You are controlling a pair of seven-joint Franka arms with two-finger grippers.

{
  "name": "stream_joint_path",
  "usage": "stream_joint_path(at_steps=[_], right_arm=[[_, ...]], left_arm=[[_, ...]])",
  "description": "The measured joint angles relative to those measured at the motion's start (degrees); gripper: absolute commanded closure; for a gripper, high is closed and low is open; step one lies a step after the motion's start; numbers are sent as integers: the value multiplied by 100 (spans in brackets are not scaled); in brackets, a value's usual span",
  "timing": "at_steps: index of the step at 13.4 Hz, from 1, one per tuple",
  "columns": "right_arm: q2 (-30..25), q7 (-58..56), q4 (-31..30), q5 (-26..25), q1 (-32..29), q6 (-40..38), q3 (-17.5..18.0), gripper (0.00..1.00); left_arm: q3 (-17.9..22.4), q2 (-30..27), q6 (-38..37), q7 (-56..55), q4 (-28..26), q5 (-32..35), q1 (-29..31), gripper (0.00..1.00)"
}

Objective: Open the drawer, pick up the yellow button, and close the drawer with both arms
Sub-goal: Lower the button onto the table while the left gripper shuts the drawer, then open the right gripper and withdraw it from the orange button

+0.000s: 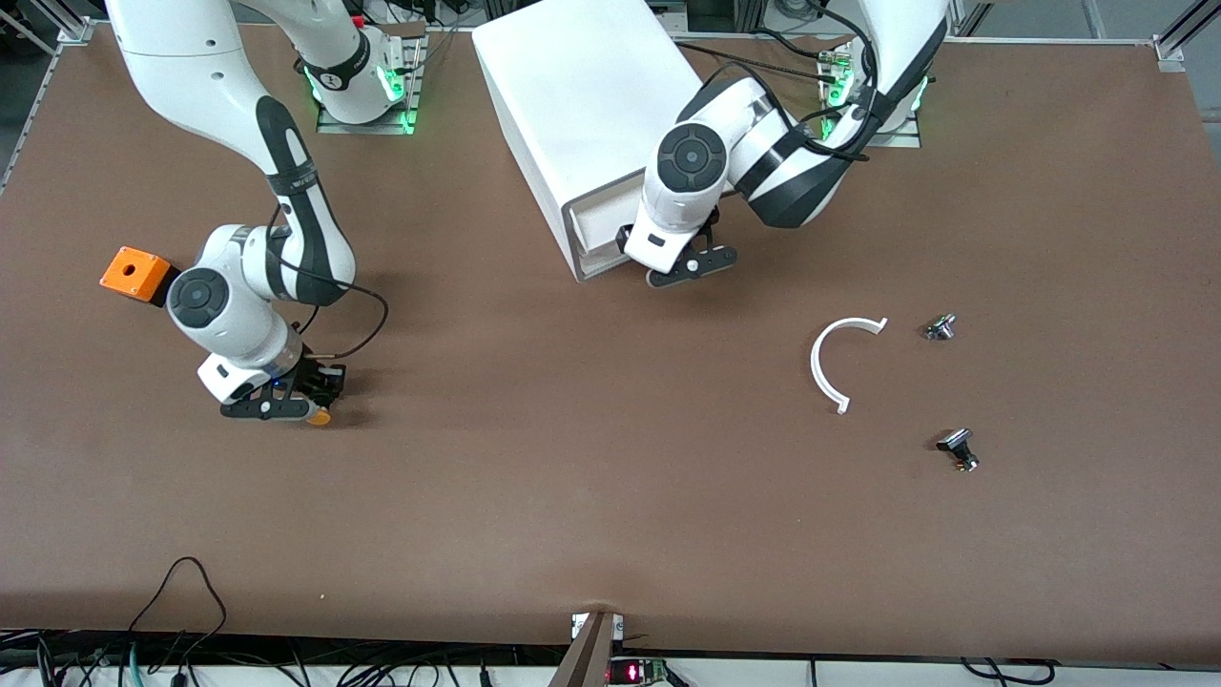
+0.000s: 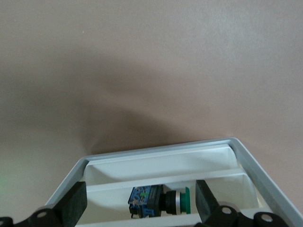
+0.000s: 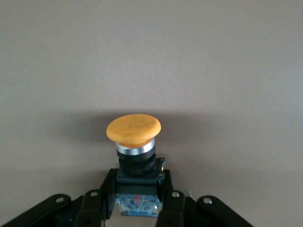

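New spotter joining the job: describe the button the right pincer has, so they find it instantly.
Start at the orange box toward the right arm's end; nearer the camera, the right pincer is shut on the button. Its orange-yellow cap is unlike the green-capped one in the cabinet.

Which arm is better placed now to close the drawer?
Left. The left gripper is open at the drawer front, which looks slightly out. The right gripper is shut on the button, low over the table toward the right arm's end.
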Motion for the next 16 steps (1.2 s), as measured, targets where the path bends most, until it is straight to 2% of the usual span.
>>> stream_joint_path(at_steps=[1, 2, 4, 7, 12, 16], right_arm=[[-59, 0, -78, 0, 9, 50, 3, 26], [-102, 0, -123, 0, 10, 50, 3, 0], [-139, 0, -137, 0, 10, 54, 2, 0], [-298, 0, -26, 0, 12, -189, 1, 0], [-785, -100, 1344, -1, 13, -2665, -220, 0], [-1166, -110, 2431, -1, 25, -4349, -241, 0]], left_arm=[[-12, -22, 0, -12, -30, -2, 1, 0], [-12, -31, 0, -22, -44, -50, 5, 0], [-11, -27, 0, -17, -112, -390, 35, 0], [-12, 19, 0, -16, -259, -554, 31, 0], [-151, 57, 1, -22, -292, -769, 1, 0], [-198, 57, 1, -22, -292, -898, -1, 0]])
